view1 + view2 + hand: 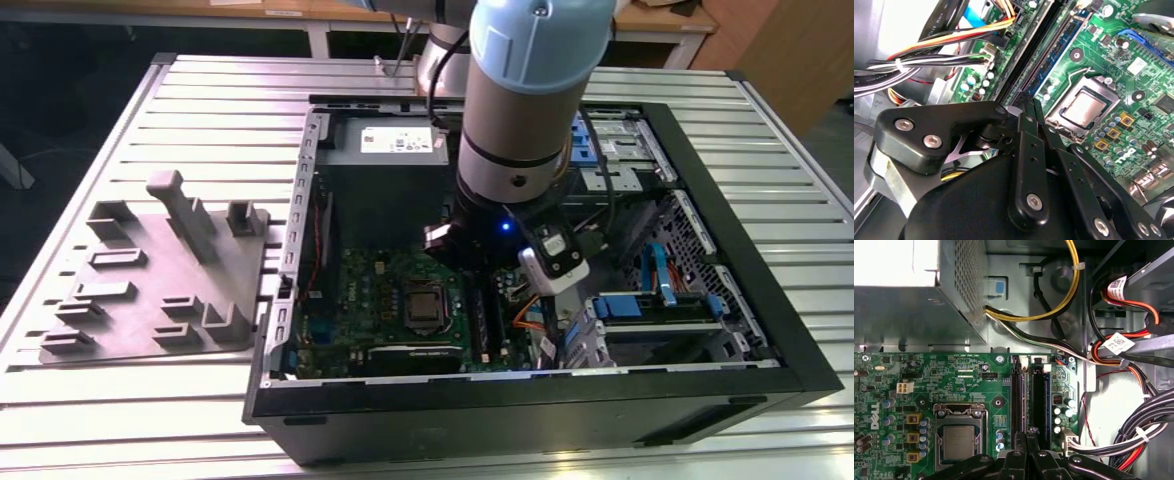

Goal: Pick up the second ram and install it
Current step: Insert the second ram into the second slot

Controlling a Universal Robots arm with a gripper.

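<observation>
The second ram shows edge-on as a thin dark strip standing upright in the row of long slots on the green motherboard, between two black slots. My gripper sits over one end of the strip, its black fingers drawn together on the ram's top edge. In the second wrist view the gripper is low over the same slots, beside a blue slot. The exterior view has the arm reaching straight down into the open computer case, and its wrist hides the fingers.
The processor socket lies beside the slots. The grey power-supply box is close behind them. Cable bundles crowd the other side, by the drive bays. A grey fixture plate lies on the table at the exterior view's left.
</observation>
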